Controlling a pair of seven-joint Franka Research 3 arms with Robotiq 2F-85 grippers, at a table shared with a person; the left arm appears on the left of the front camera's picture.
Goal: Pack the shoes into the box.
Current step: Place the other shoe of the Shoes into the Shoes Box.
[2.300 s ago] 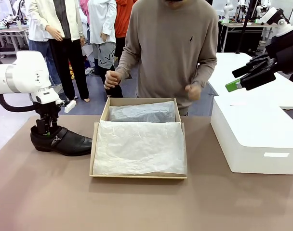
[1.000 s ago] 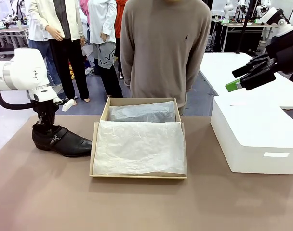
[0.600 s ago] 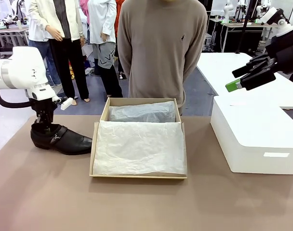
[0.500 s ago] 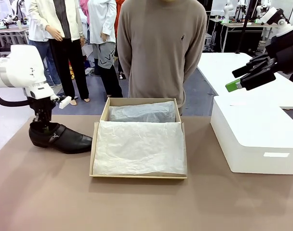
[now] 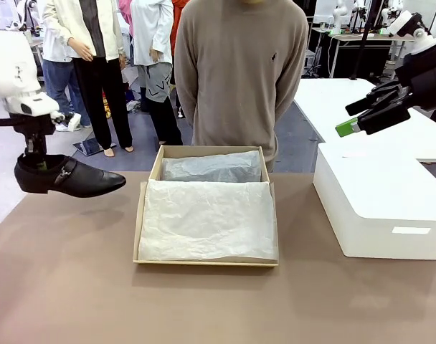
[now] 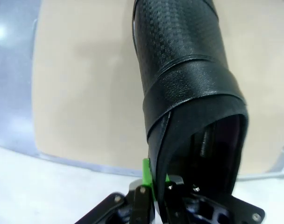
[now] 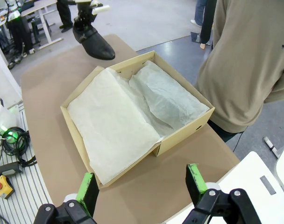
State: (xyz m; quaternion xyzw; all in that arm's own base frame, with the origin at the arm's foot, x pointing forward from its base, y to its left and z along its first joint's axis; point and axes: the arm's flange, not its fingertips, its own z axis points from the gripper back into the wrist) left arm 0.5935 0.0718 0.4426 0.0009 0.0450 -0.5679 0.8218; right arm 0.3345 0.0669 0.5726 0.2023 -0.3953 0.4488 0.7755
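Observation:
One shiny black shoe (image 5: pixel 69 178) with a side buckle hangs level in the air at the far left, toe pointing toward the box. My left gripper (image 5: pixel 36 162) is shut on its heel rim. In the left wrist view the shoe (image 6: pixel 188 88) stretches away from the fingers (image 6: pixel 147 179), whose green pad presses the heel collar. The tan box (image 5: pixel 138 222) lies open mid-table, lined with white tissue. From the right wrist view, the box (image 7: pixel 181 135) lies below and the shoe (image 7: pixel 94 43) beyond it. My right gripper (image 5: pixel 361 115) hovers open, high at the right, its fingers (image 7: pixel 88 186) empty.
A larger white box (image 5: pixel 379 208) stands on the table at the right, under my right gripper. A person in a tan sweater (image 5: pixel 239 72) stands just behind the open box, hands out of sight. Bare brown tabletop (image 5: pixel 204 308) lies in front.
My left gripper has lifted the shoe off the table and carried it up and to the left. The person's hands have dropped out of sight. The right arm has stayed still.

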